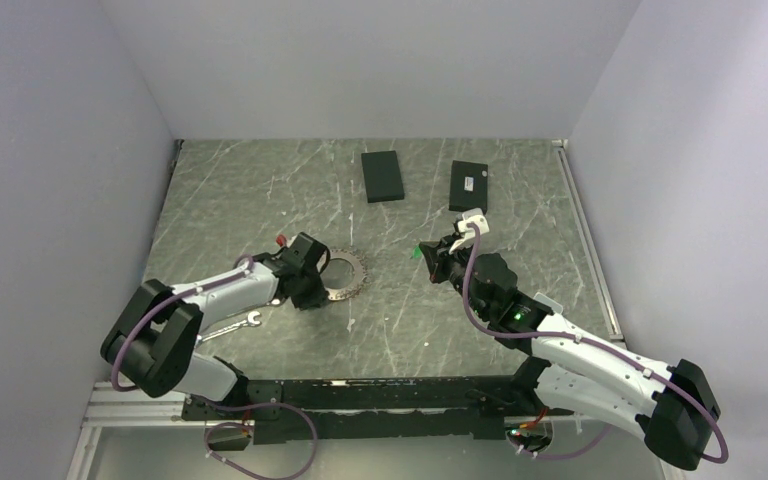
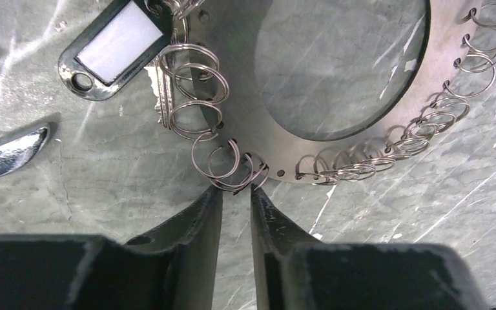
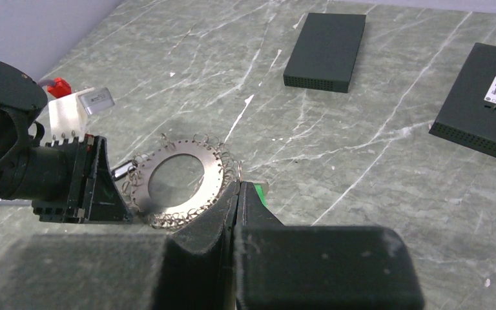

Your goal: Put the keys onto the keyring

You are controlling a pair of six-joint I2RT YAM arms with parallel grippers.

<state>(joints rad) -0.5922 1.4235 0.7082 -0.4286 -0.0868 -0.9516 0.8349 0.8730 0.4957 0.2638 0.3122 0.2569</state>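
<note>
Lying flat on table: keyring; left gripper at its 6 o'clock in the wrist view, fingers a slit apart flanking a wire loop, pinch not discernible; right gripper pressed together on green tag.

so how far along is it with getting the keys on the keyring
Done: one key on a black tag seems already hooked to the keyring. In hand: the right end effector is shut on a green tag, not yet at the ring; the left end effector sits at its rim, grip unclear. Left: threading that one.
</note>
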